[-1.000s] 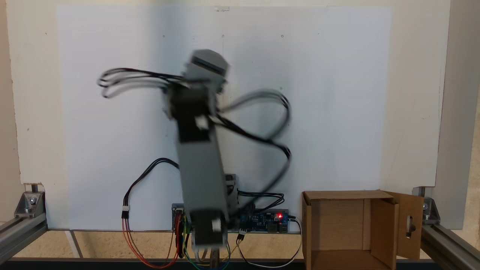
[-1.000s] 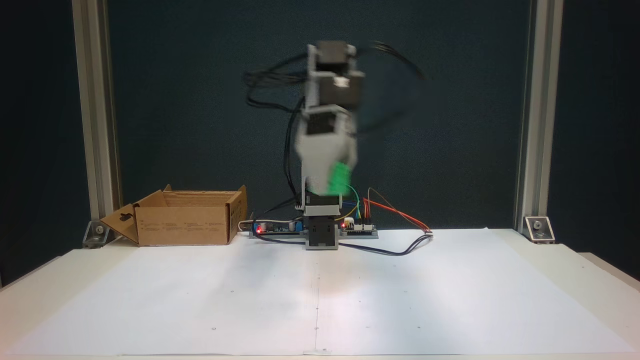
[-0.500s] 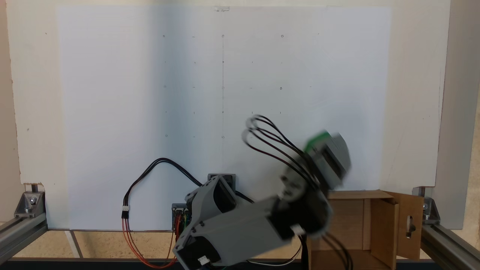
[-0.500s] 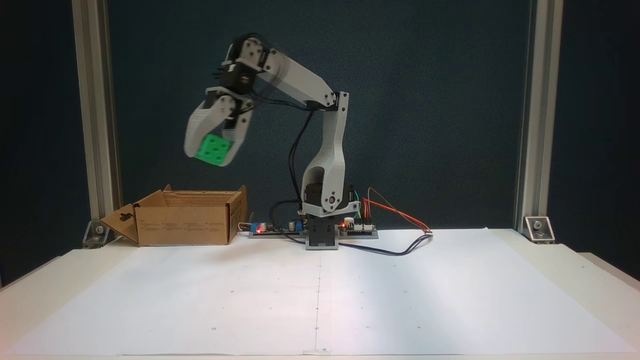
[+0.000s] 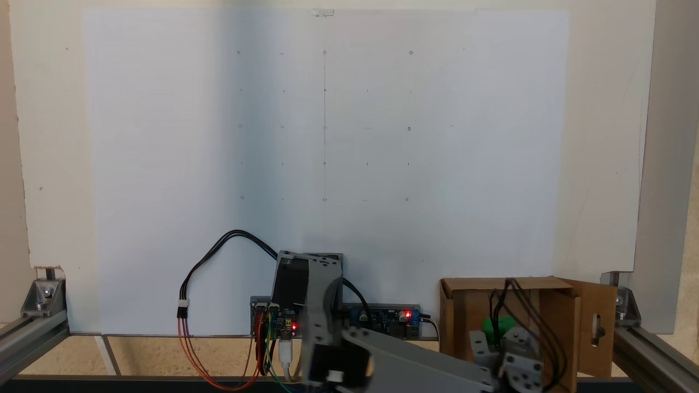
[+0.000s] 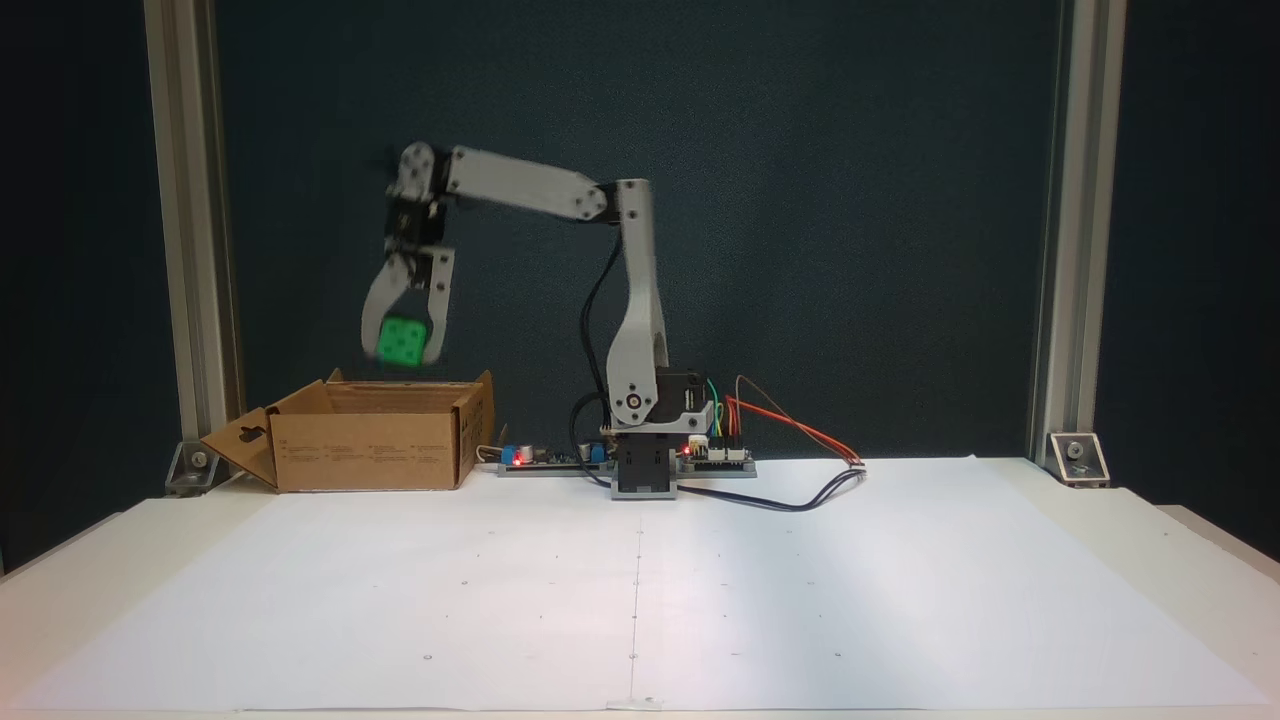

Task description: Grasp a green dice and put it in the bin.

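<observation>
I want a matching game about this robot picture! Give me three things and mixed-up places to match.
Things:
1. green dice
2. cardboard box
3. claw

Places or states:
A. sits on the table, top open, at the left of the side-on fixed view
B. points down, shut on something green
C. held up in the air above the box

Pairs: 1-C, 2-A, 3-B

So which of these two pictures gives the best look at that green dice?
The fixed view facing the arm: the green dice shows whole, pips visible, held in the gripper above the bin. In the downward-looking fixed view, the dice is a green patch behind cables.
</observation>
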Tool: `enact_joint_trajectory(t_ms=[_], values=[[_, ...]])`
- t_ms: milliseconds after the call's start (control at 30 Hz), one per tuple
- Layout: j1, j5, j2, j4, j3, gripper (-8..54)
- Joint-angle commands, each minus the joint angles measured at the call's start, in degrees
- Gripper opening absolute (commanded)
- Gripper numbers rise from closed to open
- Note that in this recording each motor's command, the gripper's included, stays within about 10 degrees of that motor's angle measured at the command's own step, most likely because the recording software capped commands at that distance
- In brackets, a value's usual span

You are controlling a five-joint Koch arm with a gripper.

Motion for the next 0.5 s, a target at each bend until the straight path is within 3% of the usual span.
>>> enact_joint_trajectory(t_ms=[0, 200, 467], values=[[1.0, -5.4, -2.6, -1.7, 0.3, 11.8], [1.5, -5.5, -10.5, -9.9, 1.5, 11.8], [1.6, -5.5, -11.1, -16.2, 1.5, 11.8]])
